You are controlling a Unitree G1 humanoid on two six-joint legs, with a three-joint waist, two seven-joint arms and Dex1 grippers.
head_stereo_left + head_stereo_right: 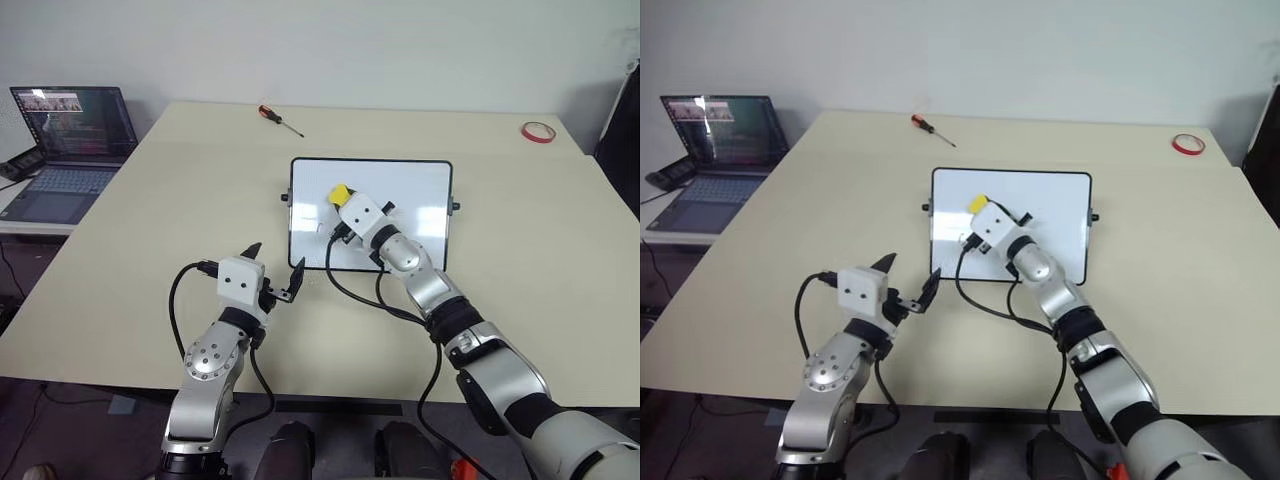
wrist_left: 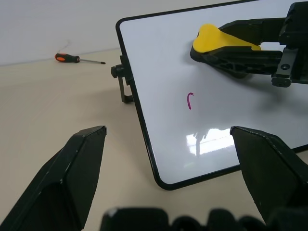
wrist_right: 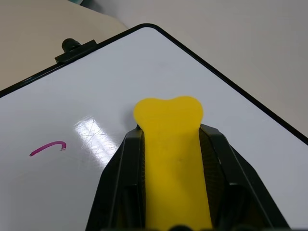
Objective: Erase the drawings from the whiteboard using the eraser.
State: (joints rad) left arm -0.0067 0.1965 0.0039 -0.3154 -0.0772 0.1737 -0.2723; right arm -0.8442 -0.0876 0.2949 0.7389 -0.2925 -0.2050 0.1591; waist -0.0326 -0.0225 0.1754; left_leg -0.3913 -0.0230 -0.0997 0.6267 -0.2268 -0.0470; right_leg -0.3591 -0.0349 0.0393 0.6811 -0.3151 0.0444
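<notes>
Beige table (image 1: 150, 250) by white wall (image 1: 350, 50); right gripper (image 1: 338, 199) clamping eraser (image 1: 339, 192), left gripper (image 1: 272, 266) spread.

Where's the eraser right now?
The eraser is clamped in the right gripper, over the whiteboard near its left middle.

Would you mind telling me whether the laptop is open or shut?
Open: the laptop has its lit screen raised above the keyboard.

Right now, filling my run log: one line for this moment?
right gripper: shut on eraser over whiteboard | left gripper: open, empty | drawings: one curl remains
</notes>
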